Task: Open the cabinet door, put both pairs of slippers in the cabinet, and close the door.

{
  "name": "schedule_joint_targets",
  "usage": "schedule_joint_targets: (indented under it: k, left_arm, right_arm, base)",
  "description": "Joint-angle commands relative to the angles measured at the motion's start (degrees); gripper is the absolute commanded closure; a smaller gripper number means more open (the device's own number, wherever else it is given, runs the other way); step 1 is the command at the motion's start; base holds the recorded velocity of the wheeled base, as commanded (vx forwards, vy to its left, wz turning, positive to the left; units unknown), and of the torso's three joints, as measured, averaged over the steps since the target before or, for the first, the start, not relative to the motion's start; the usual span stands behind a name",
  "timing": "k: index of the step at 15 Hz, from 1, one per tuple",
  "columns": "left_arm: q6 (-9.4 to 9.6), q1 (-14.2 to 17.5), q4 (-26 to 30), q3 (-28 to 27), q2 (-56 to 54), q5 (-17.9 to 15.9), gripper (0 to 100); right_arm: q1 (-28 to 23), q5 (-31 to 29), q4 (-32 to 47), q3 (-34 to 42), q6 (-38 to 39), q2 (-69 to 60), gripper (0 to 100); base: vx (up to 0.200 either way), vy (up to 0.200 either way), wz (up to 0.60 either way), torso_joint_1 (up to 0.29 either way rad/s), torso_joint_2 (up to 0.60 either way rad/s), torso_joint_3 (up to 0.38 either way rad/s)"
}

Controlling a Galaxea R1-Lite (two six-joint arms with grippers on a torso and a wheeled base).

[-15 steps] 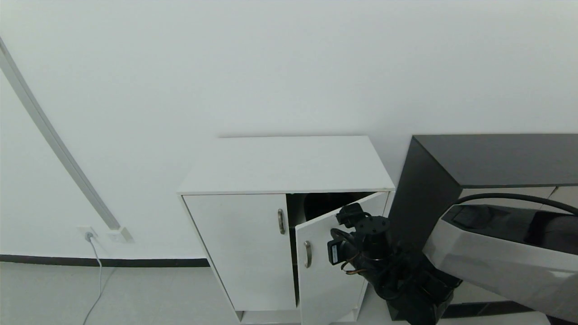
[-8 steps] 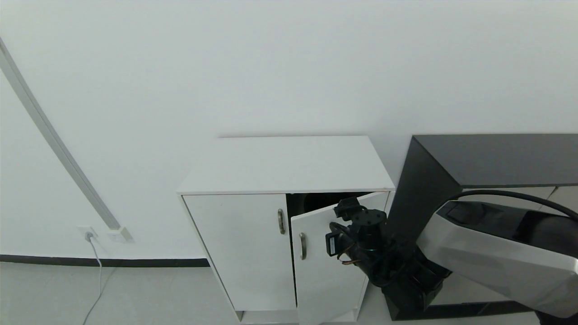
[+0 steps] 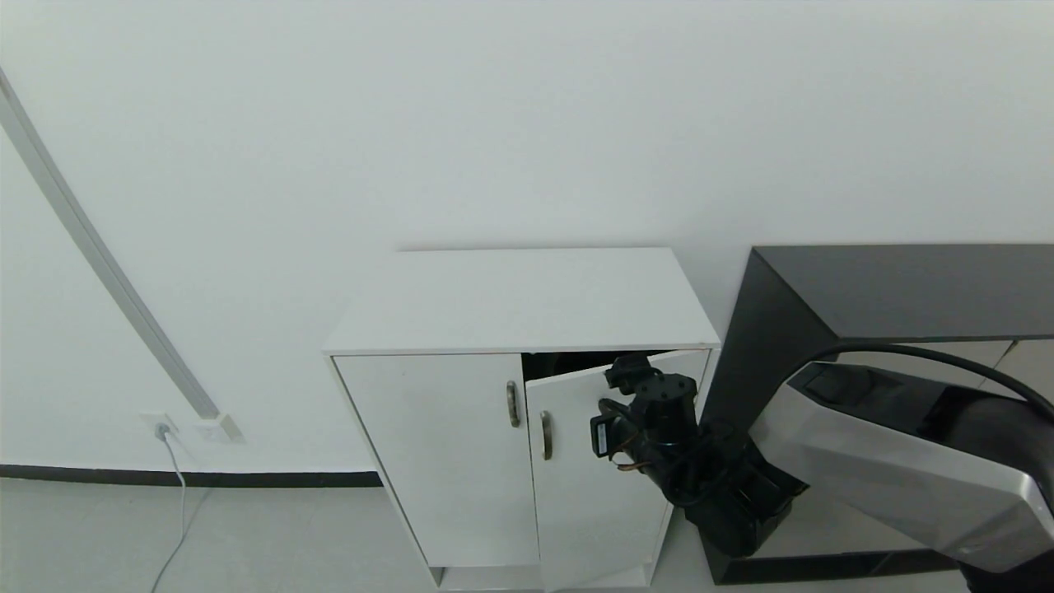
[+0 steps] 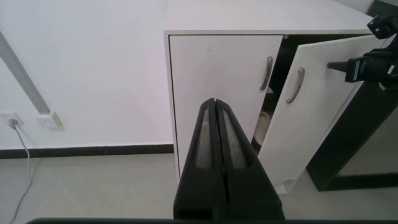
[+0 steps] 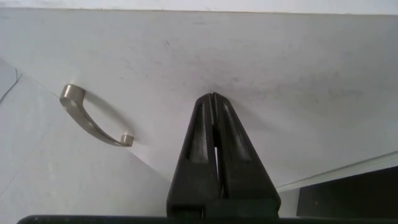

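The white cabinet [image 3: 519,301] stands against the wall with its left door [image 3: 436,453] closed. Its right door [image 3: 593,494] is ajar by a narrow gap, widest at the top. My right gripper [image 3: 623,375] is shut, its tips [image 5: 214,96] pressed against the door's outer face beside the metal handle [image 5: 93,121]. In the left wrist view my left gripper [image 4: 214,101] is shut on nothing, held back from the cabinet in front of the left door [image 4: 217,87]. A pale shape [image 4: 263,124] shows inside through the gap; I cannot tell what it is.
A black piece of furniture [image 3: 823,305] stands close against the cabinet's right side. A wall socket with a cable [image 3: 162,430] and a slanted grey strip [image 3: 99,255] are on the wall to the left. Bare floor [image 3: 247,535] lies left of the cabinet.
The right door has swung inward toward closed with my right gripper against it, and the dark gap has narrowed. The left door has stayed put.
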Motion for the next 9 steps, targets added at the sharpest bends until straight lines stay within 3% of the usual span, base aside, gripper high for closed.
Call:
schedule_joint_targets:
  k: [1, 9]
  left_arm:
    - [-0.04, 0.06, -0.01, 0.00, 0.07, 0.02, 100]
    - [-0.04, -0.02, -0.01, 0.00, 0.07, 0.02, 100]
  right_arm:
    - [-0.51, 0.01, 0.09, -1.89, 0.02, 1.40, 100]
    - [-1.92, 0.01, 2.99, -6.73, 0.02, 3.43, 100]
  base:
    - [0.000, 0.000, 0.00, 0.000, 0.00, 0.000]
    - [0.000, 0.000, 0.00, 0.000, 0.00, 0.000]
